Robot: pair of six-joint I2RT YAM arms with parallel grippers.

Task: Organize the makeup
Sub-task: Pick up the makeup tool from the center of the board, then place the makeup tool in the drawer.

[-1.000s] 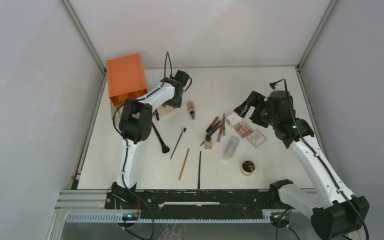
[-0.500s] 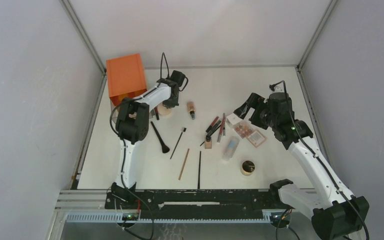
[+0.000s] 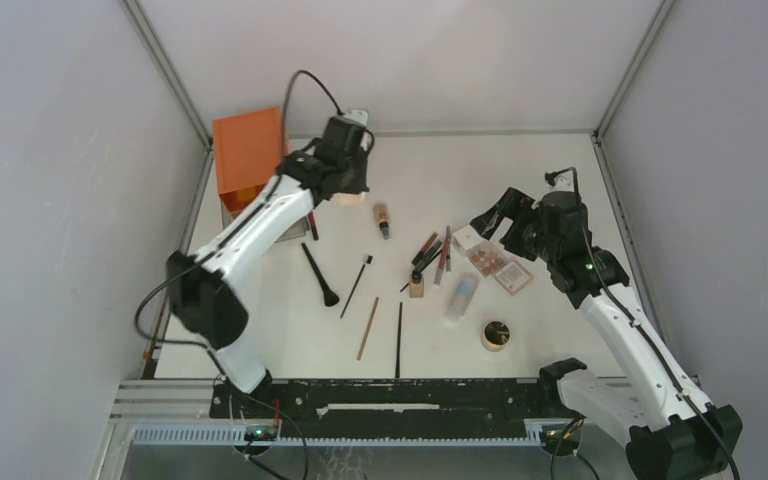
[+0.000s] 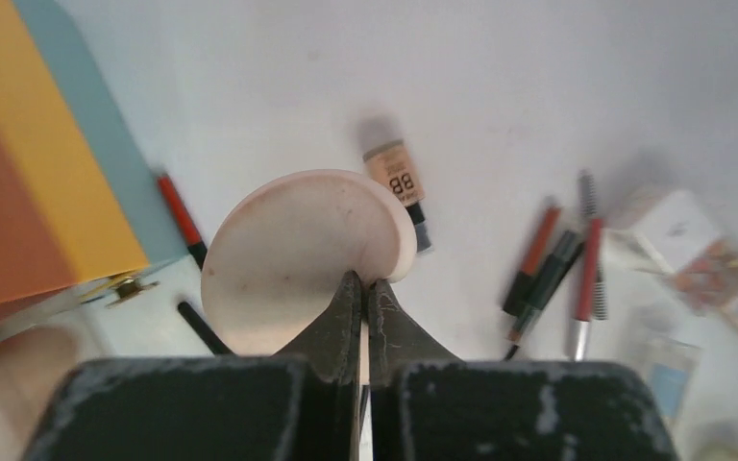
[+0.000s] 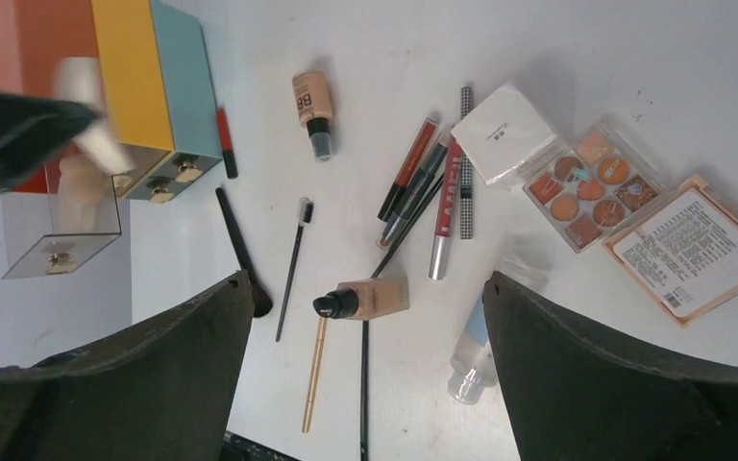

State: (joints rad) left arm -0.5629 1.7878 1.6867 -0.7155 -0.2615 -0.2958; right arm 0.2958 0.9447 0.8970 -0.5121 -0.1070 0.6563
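White table, grey walls on 3 sides.

L gripper: fingers pressed together on rim of round tan compact. The pinch shows in L wrist view only; in top view part of the compact shows just below the gripper. Compact is held just right of orange drawer box, near BB tube.

R gripper: fingers spread wide, holding nothing, over the mid-table items.

R wrist view adds:
- box w/ yellow + teal fronts, clear drawer standing out from it
- foundation bottle
- palette
- clear tube
- red pencil beside box

Top view only: second compact near front edge, apart from the rest.
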